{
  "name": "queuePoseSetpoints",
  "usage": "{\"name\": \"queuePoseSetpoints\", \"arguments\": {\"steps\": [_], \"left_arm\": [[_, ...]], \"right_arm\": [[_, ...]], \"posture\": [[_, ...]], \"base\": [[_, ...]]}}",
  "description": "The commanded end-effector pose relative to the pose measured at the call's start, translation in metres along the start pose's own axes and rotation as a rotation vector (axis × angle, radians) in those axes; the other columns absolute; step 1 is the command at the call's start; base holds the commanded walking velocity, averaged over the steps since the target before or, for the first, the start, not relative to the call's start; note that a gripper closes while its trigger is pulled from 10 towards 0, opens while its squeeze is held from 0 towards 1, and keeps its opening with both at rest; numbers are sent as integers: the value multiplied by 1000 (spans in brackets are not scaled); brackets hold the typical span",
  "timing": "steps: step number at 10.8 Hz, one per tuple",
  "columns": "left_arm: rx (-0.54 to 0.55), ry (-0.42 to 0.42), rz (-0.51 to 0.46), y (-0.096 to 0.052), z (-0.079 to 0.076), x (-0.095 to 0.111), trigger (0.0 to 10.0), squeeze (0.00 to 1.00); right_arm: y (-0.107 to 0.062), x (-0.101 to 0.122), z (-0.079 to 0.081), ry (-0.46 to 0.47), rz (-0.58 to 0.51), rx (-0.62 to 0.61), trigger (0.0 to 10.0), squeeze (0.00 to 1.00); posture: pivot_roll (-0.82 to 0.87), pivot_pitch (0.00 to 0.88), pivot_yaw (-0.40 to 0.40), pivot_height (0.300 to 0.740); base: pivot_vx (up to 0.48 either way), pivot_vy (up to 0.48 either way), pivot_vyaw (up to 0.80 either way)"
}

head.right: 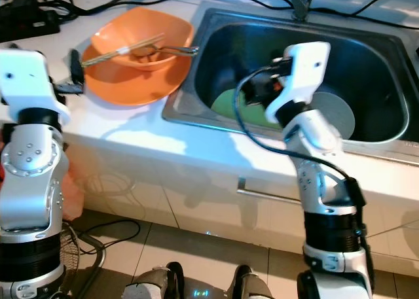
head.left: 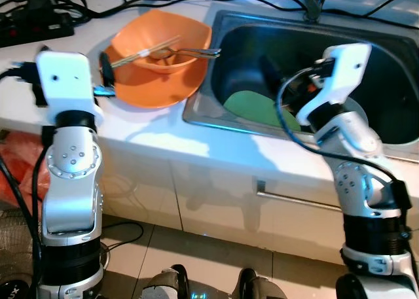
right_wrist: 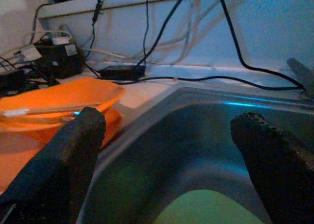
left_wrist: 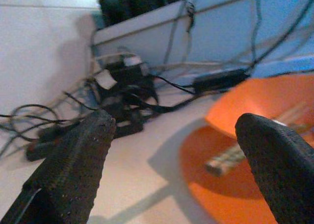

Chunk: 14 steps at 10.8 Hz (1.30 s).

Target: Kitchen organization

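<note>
White countertop [head.left: 163, 142] is running across the scene, with a stainless steel sink basin [head.left: 216, 70] set into it toward the right and a tangle of black power cables [left_wrist: 122, 87] lying along its back edge.

An orange plastic bowl [head.left: 160, 40] is sitting inside a wider orange plastic plate [head.left: 150, 89], just beside the sink's left rim. A pair of pale chopsticks [head.left: 141, 52] and a metal fork [head.left: 196, 52] are resting across the bowl, the fork's end reaching out toward the basin. This stacking suggests used dishes waiting to be moved into the sink.

A green flat plate [head.left: 258, 109] and a grey round plate [head.right: 337, 116] are lying on the sink floor, so the basin appears to be serving as the collection point.

The left gripper [left_wrist: 174, 165] is hovering at the countertop's left end, close to the orange plate's rim, with its fingers spread wide and nothing between them; this looks like an approach for taking the dish stack. The right gripper [right_wrist: 171, 160] is hanging over the sink interior, fingers likewise spread and empty.

The head views are giving the overall layout, including the grey plate. The left wrist view is adding the gap between fingers and orange plate, plus the cable clutter behind. The right wrist view is confirming the clear space above the green plate.
</note>
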State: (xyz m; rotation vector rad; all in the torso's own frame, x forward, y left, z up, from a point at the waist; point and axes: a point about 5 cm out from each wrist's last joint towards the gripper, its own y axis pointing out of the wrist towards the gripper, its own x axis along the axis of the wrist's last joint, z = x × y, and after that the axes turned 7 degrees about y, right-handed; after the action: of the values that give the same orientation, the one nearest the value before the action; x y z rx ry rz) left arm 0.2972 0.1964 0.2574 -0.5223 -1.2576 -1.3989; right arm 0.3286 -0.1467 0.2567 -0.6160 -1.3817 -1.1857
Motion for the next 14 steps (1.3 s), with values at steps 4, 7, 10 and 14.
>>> {"name": "queuePoseSetpoints", "arguments": {"steps": [4,7,10,14], "left_arm": [[-75,34,-28,1,-1,-1,10000,0],[-46,12,-24,11,0,-1,10000,0],[7,-4,61,21,15,-17,10000,0],[-153,-100,118,34,7,-26,10000,0]], "right_arm": [[4,9,-4,-34,-24,15,10000,0],[9,12,-2,-36,-9,79,10000,0],[13,10,5,27,47,169,10000,0],[5,2,15,35,153,325,10000,0]], "posture": [[86,182,-16,740],[81,154,-15,740],[73,152,-28,740],[80,167,-2,740]], "base": [[0,0,-281],[0,0,0],[0,0,0],[0,0,0]]}}
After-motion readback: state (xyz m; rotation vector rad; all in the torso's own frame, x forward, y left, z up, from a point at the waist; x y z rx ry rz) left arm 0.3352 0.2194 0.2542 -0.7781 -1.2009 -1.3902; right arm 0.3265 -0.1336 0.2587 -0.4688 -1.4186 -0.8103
